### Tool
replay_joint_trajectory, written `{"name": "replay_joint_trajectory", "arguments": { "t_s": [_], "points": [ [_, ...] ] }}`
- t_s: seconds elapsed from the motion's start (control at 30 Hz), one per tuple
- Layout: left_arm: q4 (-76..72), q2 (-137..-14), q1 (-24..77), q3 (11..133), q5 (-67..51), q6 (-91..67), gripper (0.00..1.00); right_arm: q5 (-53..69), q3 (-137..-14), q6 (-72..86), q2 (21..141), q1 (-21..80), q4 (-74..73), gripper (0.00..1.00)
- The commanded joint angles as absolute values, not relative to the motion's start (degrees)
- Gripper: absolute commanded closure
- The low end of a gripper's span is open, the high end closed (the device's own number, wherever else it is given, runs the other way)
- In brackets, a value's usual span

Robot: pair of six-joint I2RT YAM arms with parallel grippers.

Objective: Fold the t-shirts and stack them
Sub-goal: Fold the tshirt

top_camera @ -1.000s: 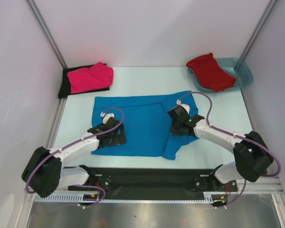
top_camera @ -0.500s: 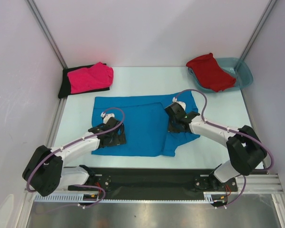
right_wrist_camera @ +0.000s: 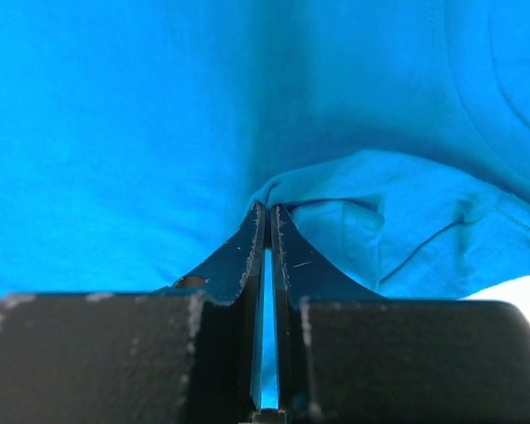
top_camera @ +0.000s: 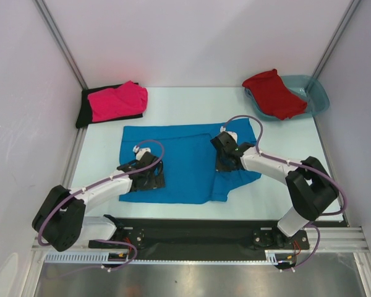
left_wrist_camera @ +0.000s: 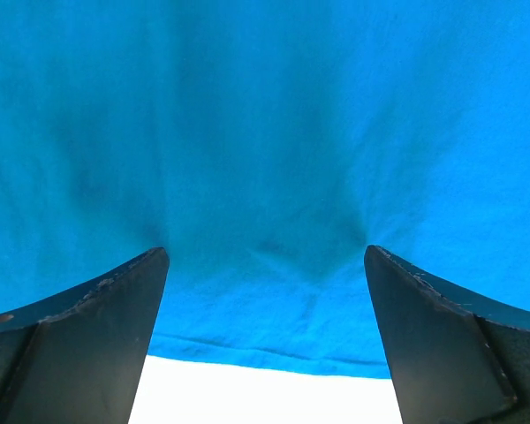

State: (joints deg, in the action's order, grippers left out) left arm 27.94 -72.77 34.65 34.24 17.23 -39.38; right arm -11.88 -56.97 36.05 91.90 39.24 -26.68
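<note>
FOLD IN PROGRESS: A bright blue t-shirt [top_camera: 179,164] lies spread on the pale table [top_camera: 191,105] in front of two robot arms. At the shirt's right side, the right gripper [right_wrist_camera: 267,208] is pinched almost fully closed on a raised pleat of the blue cloth. The wrist view shows fabric drawn up between the jaws, with more of the same cloth bunched just beside them. Over the shirt's near-left part, the left gripper [left_wrist_camera: 265,252] stands with its jaws as wide as they go and grips nothing. Its tips sit just inside the near hem and seem to bear down on the cloth, though contact cannot be confirmed.

Beyond the shirt's far-left corner, a hot pink t-shirt [top_camera: 119,101] rests folded on a black t-shirt [top_camera: 85,112]. Beyond its far-right corner, a red t-shirt [top_camera: 273,93] drapes over the rim of a teal tub [top_camera: 319,96].

The step in hand looks like carrying the right side across toward the shirt's middle. It would go best with a low lift, only enough to clear the layer beneath, and a straight pull parallel to the near hem. The left gripper would pin the body so nothing slides. The pinch is thin and could slip, so a slow carry seems wise, and release should wait until the folded edge lies flat.
</note>
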Motion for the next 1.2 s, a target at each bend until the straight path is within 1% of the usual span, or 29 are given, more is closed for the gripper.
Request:
{"name": "replay_joint_trajectory", "arguments": {
  "t_s": [0.0, 0.1, 0.27, 0.4, 0.43, 0.63, 0.93, 1.17],
  "points": [
    [27.0, -72.8, 35.1, 36.5, 16.9, -38.3, 0.00, -11.3, -60.1, 34.4, 93.5, 39.1, -26.1, 0.97],
    [27.0, -73.1, 35.1, 36.5, 16.5, -38.3, 0.00, -9.0, -60.3, 34.5, 94.6, 39.4, -25.7, 0.99],
    [26.9, -73.7, 35.1, 36.6, 16.3, -38.1, 0.00, -9.4, -60.7, 34.9, 95.4, 40.6, -27.4, 1.00],
    [26.6, -74.2, 35.1, 36.7, 15.9, -38.0, 0.00, -14.3, -60.4, 35.5, 94.2, 41.7, -29.0, 0.99],
    [26.5, -74.3, 35.1, 36.7, 15.8, -38.0, 0.00, -16.7, -60.3, 35.9, 93.8, 41.5, -29.1, 0.99],
    [26.6, -74.5, 35.1, 36.9, 15.7, -37.5, 0.00, -21.3, -60.3, 36.8, 91.7, 39.0, -30.2, 0.98],
    [26.1, -75.6, 35.1, 37.1, 15.0, -37.2, 0.00, -25.8, -56.5, 39.9, 88.0, 36.7, -33.2, 0.97],
    [26.0, -75.8, 35.2, 36.8, 14.9, -37.0, 0.00, -26.9, -55.5, 40.4, 88.5, 35.5, -33.1, 0.96]
  ]
}}
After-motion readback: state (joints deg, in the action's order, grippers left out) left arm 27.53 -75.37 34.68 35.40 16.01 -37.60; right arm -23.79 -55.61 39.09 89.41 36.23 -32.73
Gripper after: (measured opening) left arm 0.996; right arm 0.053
